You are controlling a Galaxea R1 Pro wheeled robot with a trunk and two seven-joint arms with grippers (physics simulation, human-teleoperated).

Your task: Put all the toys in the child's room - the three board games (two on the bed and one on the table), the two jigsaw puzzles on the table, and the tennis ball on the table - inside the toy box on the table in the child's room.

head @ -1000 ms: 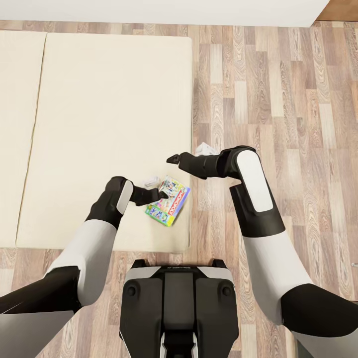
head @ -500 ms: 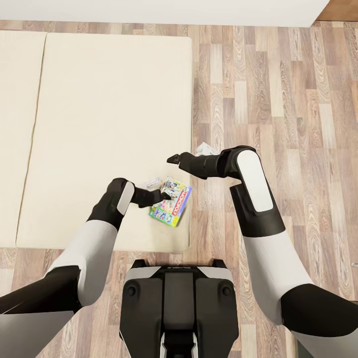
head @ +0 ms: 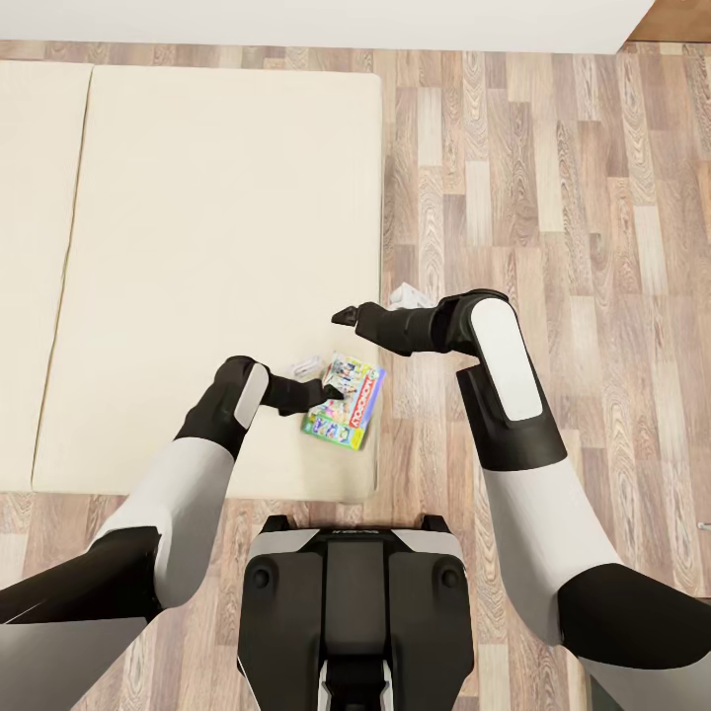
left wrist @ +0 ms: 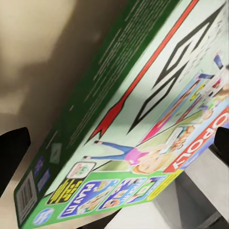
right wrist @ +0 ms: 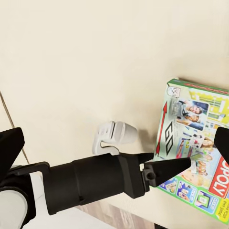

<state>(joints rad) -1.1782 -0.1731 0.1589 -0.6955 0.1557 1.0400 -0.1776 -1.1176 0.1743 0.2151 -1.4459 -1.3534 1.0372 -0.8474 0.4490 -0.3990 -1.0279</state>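
Lower centre, the left pincer [head: 331, 391] pushes, wide open, against a board game [head: 348, 403] at the bed [head: 197, 197] corner; stiff, light, likely slippery; right pincer [head: 341, 316] apparently empty, spread unclear

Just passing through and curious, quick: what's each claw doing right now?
Left gripper: fingers either side of the flat green-edged printed board game box; not clamped.
Right gripper: open, holding nothing.

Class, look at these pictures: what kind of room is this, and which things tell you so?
Probably a bedroom, perhaps a child's: a plain beige mattress lies low over wood-plank flooring, and a colourful board game rests near the mattress's corner.
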